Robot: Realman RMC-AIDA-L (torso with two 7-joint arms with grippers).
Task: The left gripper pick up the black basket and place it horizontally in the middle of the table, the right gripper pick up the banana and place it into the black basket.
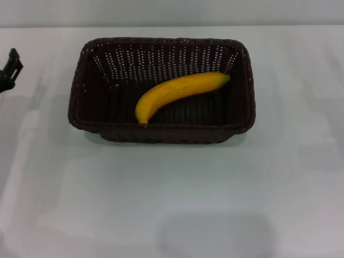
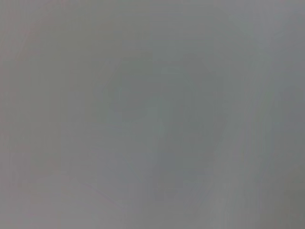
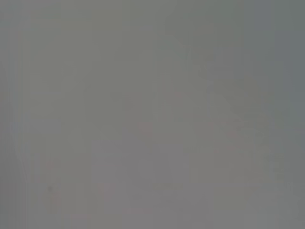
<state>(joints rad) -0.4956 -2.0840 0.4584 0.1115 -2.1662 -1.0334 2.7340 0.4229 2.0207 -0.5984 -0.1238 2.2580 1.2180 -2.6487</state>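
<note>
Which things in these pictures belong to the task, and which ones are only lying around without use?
Belonging to the task:
- black basket, lying horizontally on the table
- banana, lying inside the basket
- left gripper, at the table's left edge, away from the basket

Lying around:
- nothing else shows; the right gripper is out of view

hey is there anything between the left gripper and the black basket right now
Nothing visible. In the head view the left gripper sits at the table's left edge, apart from the black basket, with only bare white tabletop between them. The banana already lies inside the basket.
</note>
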